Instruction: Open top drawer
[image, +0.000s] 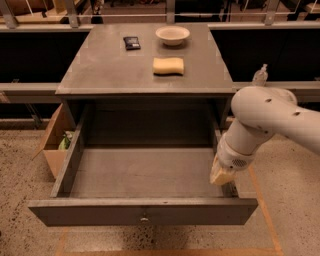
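Observation:
The top drawer is a wide dark grey drawer with a small round metal knob at the centre of its flat front. It stands pulled far out of the cabinet, and its inside is bare. My gripper is at the end of the white arm, low over the drawer's right side wall, near the front right corner. Its fingers point down at the wall and are mostly hidden by the wrist.
The cabinet top carries a yellow sponge, a white bowl and a small dark packet. A cardboard box stands on the floor at the left. A spray bottle stands behind the arm at the right.

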